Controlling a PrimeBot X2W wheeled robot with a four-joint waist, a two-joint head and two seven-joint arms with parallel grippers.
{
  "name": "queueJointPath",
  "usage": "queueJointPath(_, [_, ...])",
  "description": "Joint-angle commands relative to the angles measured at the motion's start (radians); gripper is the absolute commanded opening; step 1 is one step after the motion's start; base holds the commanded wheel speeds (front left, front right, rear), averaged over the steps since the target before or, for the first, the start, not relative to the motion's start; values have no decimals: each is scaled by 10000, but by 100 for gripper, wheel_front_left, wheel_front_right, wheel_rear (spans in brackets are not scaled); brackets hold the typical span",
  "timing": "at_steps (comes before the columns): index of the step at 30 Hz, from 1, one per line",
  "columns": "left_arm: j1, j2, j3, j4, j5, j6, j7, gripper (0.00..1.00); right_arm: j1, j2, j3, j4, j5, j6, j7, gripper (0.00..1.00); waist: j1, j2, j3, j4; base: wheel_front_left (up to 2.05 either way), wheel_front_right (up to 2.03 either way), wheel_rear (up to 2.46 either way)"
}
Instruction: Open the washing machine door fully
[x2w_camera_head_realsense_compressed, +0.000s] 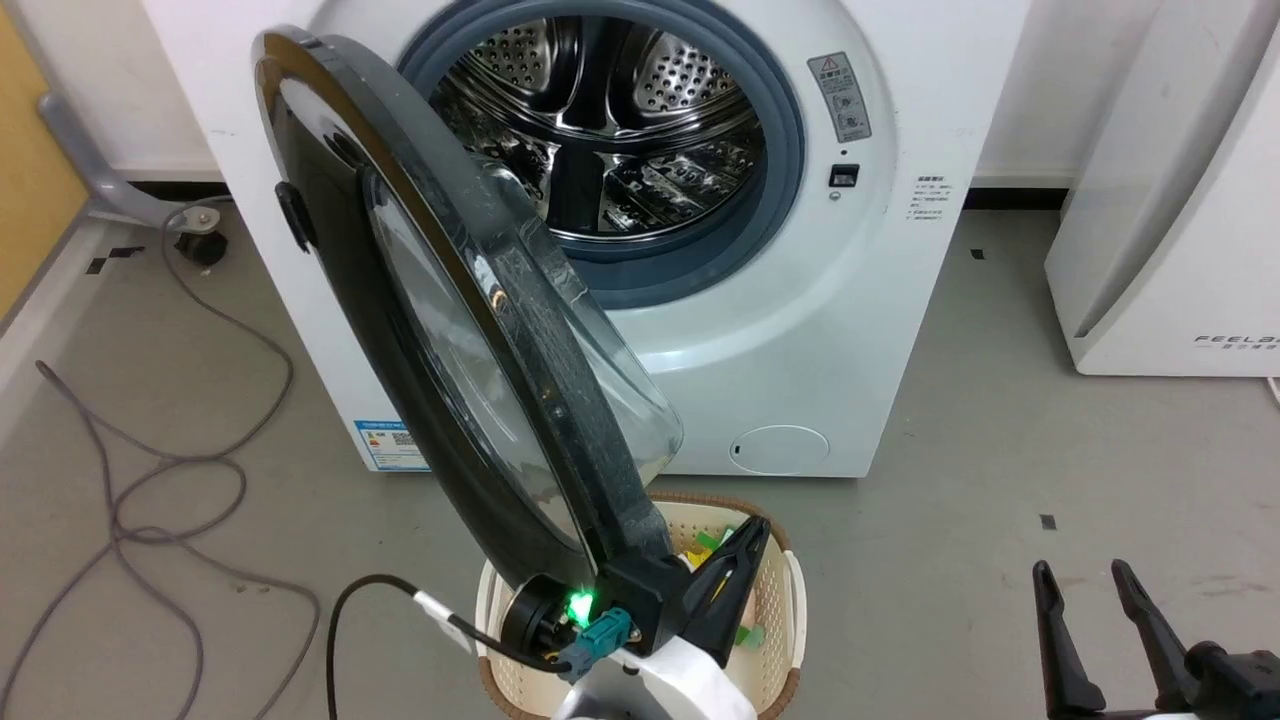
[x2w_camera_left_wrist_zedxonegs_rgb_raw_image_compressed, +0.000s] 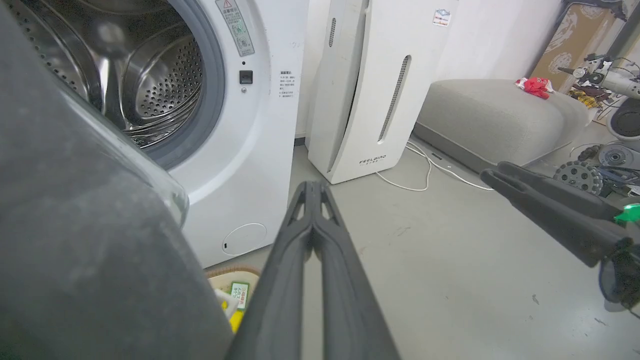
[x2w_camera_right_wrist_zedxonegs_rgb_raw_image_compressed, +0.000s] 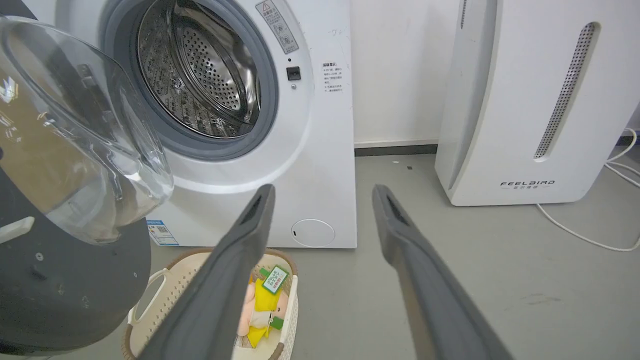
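Bright, even light; soft shadows; wide-angle distortion at wrist-view edges.

Grey floor (x2w_camera_head_realsense_compressed: 1000, 450), white wall (x2w_camera_right_wrist_zedxonegs_rgb_raw_image_compressed: 395, 75)

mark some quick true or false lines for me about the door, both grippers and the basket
1. The washing machine door is shut flat against the washing machine. False: it stands swung out, partly open.
2. The left gripper has its fingers closed together. True.
3. The right gripper is clamped on the door's rim. False: it is open, off to the side of the door, holding nothing.
4. A basket with coloured items sits on the floor in front of the machine, under the door's lower edge. True.
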Motion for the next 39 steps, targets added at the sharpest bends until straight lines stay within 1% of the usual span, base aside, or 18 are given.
queueJointPath(1, [-134,45,98,154,-56,99,-25,0,-66,39,-11,17,71,6,-71,100,0,0,1,9,0,0,0])
queueJointPath(9, [-34,40,108,242,-161,309,98,0,-61,39,-70,107,147,6,-86,100,0,0,-34,177,0,0,0])
queueJointPath(15, [230,181,116,-213,-201,580,394,0,6,39,-153,138,185,6,-116,100,0,0,-69,357,0,0,0])
queueJointPath(20, [682,530,137,-840,-63,978,628,0,88,39,-150,113,258,6,-179,100,0,0,-102,546,0,0,0])
queueJointPath(21, [682,530,137,-840,-63,978,628,0,88,39,-150,113,258,6,-179,100,0,0,-102,546,0,0,0])
queueJointPath(22, [930,664,134,-1177,-33,1131,713,0,133,39,-164,104,267,6,-175,100,0,0,-107,657,0,0,0])
queueJointPath(24, [1166,851,112,-1506,77,1302,805,0,152,39,-163,102,261,6,-155,100,0,0,-114,777,0,0,0])
queueJointPath(25, [1166,851,112,-1506,77,1302,805,0,152,39,-163,102,261,6,-155,100,0,0,-114,777,0,0,0])
queueJointPath(26, [1435,1001,104,-1856,101,1449,915,0,153,39,-182,94,261,6,-137,100,0,0,-115,927,0,0,0])
queueJointPath(27, [1435,1001,104,-1856,101,1449,915,0,153,39,-182,94,261,6,-137,100,0,0,-115,927,0,0,0])
queueJointPath(28, [1696,1160,153,-2177,123,1633,1012,0,141,39,-171,80,258,6,-123,100,0,0,-121,1082,0,0,0])
queueJointPath(29, [1813,1238,192,-2329,135,1725,1040,0,142,39,-169,72,255,6,-118,100,0,0,-121,1174,0,0,0])
queueJointPath(30, [1813,1238,192,-2329,135,1725,1040,0,142,39,-169,72,255,6,-118,100,0,0,-121,1174,0,0,0])
queueJointPath(34, [2138,1544,296,-2835,287,2061,1189,0,139,39,-197,74,268,6,-89,100,0,0,-114,1604,0,0,0])
queueJointPath(39, [2491,1751,516,-3406,354,2491,1267,0,161,39,-191,99,289,6,-77,100,0,0,-132,2191,0,0,0])
